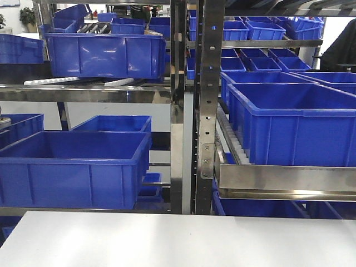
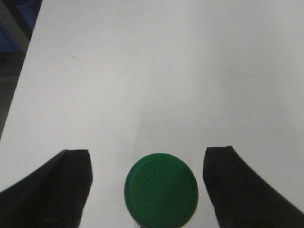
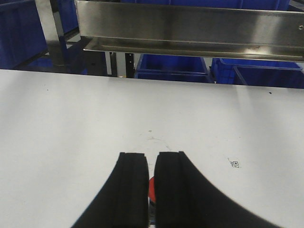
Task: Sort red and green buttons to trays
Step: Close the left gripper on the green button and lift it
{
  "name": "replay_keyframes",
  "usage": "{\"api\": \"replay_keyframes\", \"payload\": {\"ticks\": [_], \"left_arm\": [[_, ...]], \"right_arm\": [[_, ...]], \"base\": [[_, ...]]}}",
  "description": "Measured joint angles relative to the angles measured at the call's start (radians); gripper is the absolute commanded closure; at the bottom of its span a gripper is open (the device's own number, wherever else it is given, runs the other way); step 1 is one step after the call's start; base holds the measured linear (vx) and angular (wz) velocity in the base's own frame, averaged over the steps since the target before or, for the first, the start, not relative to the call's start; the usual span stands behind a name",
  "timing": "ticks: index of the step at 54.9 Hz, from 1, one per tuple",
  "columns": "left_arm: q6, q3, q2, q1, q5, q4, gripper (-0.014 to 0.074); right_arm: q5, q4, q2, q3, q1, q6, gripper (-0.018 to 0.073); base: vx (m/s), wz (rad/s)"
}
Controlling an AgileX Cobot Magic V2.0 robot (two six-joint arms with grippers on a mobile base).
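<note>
Green button [image 2: 161, 190] — on the white table [image 2: 142, 71], between the spread, empty jaws of the left gripper [image 2: 148, 156]. Red button [image 3: 151, 189] — a sliver, apparently pinched in the clenched right gripper [image 3: 151, 155]. Trays: none in sight; neither button sorted yet.

The green button [image 2: 161, 190] between the left pincer's [image 2: 147, 156] black fingers [image 2: 57, 190] has a plain deep green cap. In the slit between the right pincer's [image 3: 152, 159] black fingers [image 3: 130, 190], a sliver of the red button [image 3: 151, 187] shows bright red. Under both pincers the table [image 3: 71, 118] is plain white. Beyond the right pincer, the rail [image 3: 190, 23] is silvery steel and the crates [image 1: 72, 167] are blue.
</note>
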Motion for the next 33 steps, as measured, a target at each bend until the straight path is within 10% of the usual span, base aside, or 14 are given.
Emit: {"api": "replay_keyframes", "payload": {"ticks": [19, 33], "left_arm": [[0.000, -0.004, 0.171, 0.000, -0.128, -0.001, 0.0006], [0.000, -0.004, 0.230, 0.000, -0.136, -0.001, 0.0139]], "right_arm": [[0.003, -0.002, 0.000, 0.000, 0.000, 0.000, 0.0321], [0.127, -0.005, 0.030, 0.000, 0.000, 0.113, 0.0121]], "base": [[0.00, 0.00], [0.00, 0.00]]}}
